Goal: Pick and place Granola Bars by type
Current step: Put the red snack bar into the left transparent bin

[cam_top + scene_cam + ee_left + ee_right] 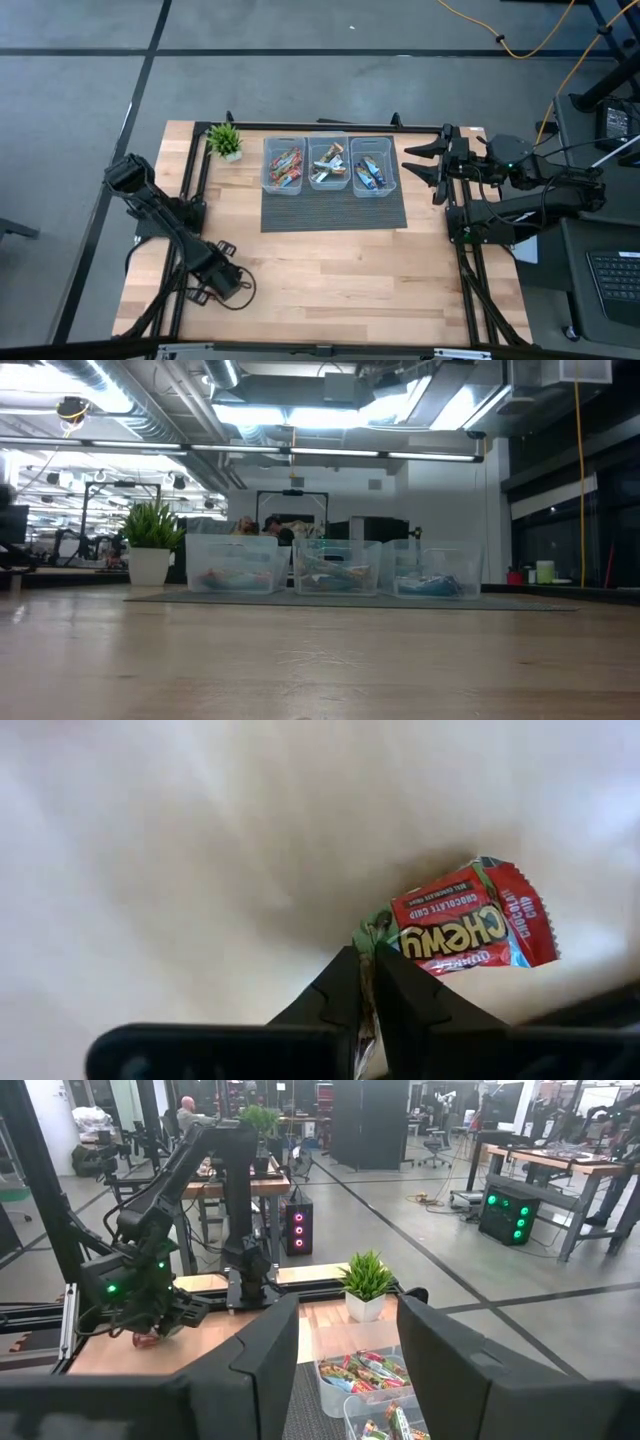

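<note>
Left gripper (367,982) is pinching a red Chewy granola bar (465,928) by its wrapper end low at the counter's (330,270) near-left, bar jutting sideways; bin of red bars (284,166) is lying far across; right gripper (425,163) is waiting, jaws apart

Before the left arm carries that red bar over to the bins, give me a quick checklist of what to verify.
1. Grip: left gripper is shut on the red granola bar, pinching only one end of the wrapper. Not ok, a thin hold.
2. Target: the left bin already holds red-orange bars. Ok.
3. Other types: middle bin has tan-gold bars, right bin blue ones. Ok.
4. Right gripper is open, waiting beside the right bin, off the left arm's route. Ok.
5. Plant stands close to the left bin. Cannot tell if the clearance is enough.
</note>
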### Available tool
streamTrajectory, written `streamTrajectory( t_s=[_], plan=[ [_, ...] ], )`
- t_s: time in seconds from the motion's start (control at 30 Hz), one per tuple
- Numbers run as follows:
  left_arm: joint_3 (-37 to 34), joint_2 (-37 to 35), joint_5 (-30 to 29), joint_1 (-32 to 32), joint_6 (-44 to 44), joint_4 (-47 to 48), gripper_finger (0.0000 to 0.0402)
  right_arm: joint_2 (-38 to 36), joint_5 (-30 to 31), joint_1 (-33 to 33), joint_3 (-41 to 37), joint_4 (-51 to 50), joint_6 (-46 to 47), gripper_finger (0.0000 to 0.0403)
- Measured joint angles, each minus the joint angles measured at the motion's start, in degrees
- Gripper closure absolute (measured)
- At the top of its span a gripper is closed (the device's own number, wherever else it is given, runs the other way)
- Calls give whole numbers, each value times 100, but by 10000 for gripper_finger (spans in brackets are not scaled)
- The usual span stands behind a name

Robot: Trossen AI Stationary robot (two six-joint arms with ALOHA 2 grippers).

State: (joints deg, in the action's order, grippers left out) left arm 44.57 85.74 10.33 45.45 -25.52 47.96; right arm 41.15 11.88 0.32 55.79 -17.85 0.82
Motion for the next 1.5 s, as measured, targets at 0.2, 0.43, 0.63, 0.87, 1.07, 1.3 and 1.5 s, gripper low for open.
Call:
streamTrajectory(
  t_s=[0.2, 0.43, 0.63, 0.87, 1.07, 1.3, 1.5],
  plan=[
    [357, -3, -582, -766, 668, 324, 385, 0, -3, 0, 0, 0, 5, 228],
    [1010, -7, -1554, -1793, 1527, 924, 385, -2, -11, -1, 0, -4, 15, 228],
    [1791, -36, -2195, -2724, 2077, 1075, 385, -2, -11, -2, 0, -2, 4, 228],
    [2890, -320, -3092, -3705, 2249, 807, 385, -2, -11, -2, 0, -35, -4, 228],
    [3531, -723, -3960, -4480, 2301, -291, 385, -2, -149, 0, 0, -85, -43, 228],
    [3531, -1013, -4247, -5592, 2331, -1319, 385, -2, -164, -2, 0, -122, -117, 228],
    [3520, -1004, -3672, -6166, 2197, -1643, 385, -2, -308, 0, 0, -161, -114, 228]
  ],
)
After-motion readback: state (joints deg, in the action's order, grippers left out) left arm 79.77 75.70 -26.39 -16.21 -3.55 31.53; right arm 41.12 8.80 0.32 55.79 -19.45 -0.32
